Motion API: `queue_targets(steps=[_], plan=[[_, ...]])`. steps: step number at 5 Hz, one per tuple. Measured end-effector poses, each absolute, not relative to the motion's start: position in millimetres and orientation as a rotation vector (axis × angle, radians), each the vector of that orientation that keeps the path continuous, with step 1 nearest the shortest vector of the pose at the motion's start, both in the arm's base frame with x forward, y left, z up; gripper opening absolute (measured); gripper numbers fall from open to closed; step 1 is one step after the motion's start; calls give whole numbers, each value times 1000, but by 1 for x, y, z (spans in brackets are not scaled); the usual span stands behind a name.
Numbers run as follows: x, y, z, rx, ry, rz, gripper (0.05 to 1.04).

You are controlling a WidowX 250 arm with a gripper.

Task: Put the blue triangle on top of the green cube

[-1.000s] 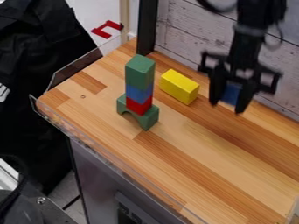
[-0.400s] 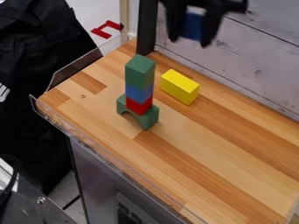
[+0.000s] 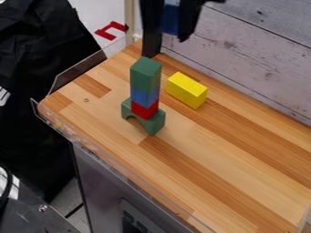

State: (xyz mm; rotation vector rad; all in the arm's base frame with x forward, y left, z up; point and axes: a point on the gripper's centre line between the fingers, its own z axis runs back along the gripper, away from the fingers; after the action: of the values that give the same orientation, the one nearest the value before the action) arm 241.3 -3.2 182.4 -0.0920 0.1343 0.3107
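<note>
At the top edge of the view, my gripper point(image 3: 170, 34) is shut on a blue block point(image 3: 171, 19), the blue triangle as far as its partly hidden shape shows. It hangs above and slightly right of the tower, well apart from it. The green block point(image 3: 146, 75) forms the tower's top, standing on a blue cube point(image 3: 145, 96) and a red cube point(image 3: 144, 109). A green arch point(image 3: 156, 124) supports this stack on the wooden counter point(image 3: 213, 154).
Just right of the tower, a yellow block point(image 3: 187, 90) lies on the counter. A whitewashed plank wall point(image 3: 255, 63) runs along the back, with a black post beside the counter's back corner. Clear plastic edging point(image 3: 109, 161) borders the front left side.
My gripper has moved left and up from the right side, carrying the blue block toward the area above the tower. The tower and yellow block have stayed where they were.
</note>
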Motion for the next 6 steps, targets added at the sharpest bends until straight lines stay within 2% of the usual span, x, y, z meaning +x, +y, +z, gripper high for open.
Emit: queue_targets(steps=[3, 6], plan=[[248, 12, 154, -67, 166, 276, 482], [244, 25, 141, -74, 197, 277, 482]])
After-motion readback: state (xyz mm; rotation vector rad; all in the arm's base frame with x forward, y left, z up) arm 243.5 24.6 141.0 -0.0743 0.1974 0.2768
